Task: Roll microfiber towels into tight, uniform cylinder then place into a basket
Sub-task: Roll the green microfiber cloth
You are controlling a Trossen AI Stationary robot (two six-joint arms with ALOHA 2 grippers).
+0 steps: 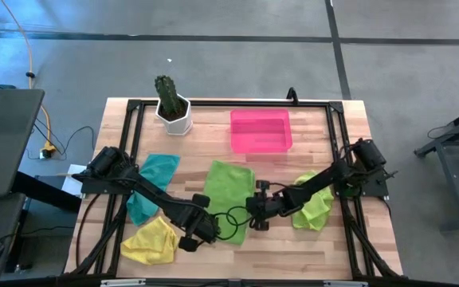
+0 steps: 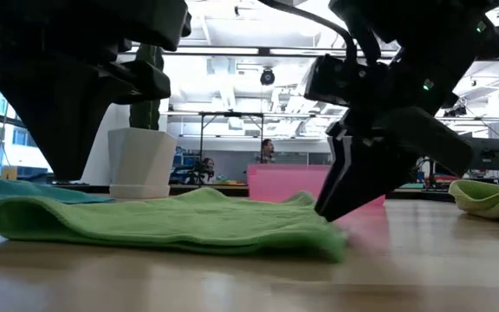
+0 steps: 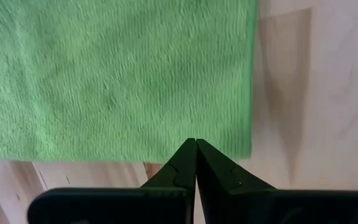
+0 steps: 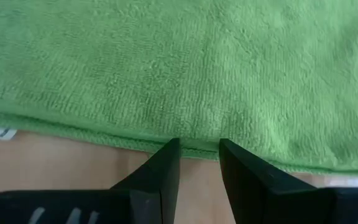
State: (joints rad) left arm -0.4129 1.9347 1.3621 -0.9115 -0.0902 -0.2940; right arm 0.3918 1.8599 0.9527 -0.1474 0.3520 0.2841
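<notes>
On the pale plank bench [image 1: 213,139], going left to right, a teal towel [image 1: 151,185] lies rumpled beside the left arm, with a crumpled yellow towel [image 1: 151,239] nearer the front edge. Behind them a spiny green cactus stands in a white faceted pot [image 1: 174,116]. In the middle a lime green towel [image 1: 228,195] lies spread flat, its nap fine and fuzzy, its front edge doubled into a soft fold in the low view. The left claw [image 1: 202,237] sits at that towel's front left corner, its two dark fingers pressed fully together with nothing between them. The right claw [image 1: 255,214] is at the towel's right edge, its tapered fingers [image 4: 166,163] standing a little apart with their tips at the hemmed edge; I cannot tell whether they pinch any cloth. A black cable loops over the towel between the two claws. Behind, the translucent pink basket [image 1: 260,131] sits empty. Farthest right, a second lime green towel [image 1: 315,206] lies bunched under the right arm.
</notes>
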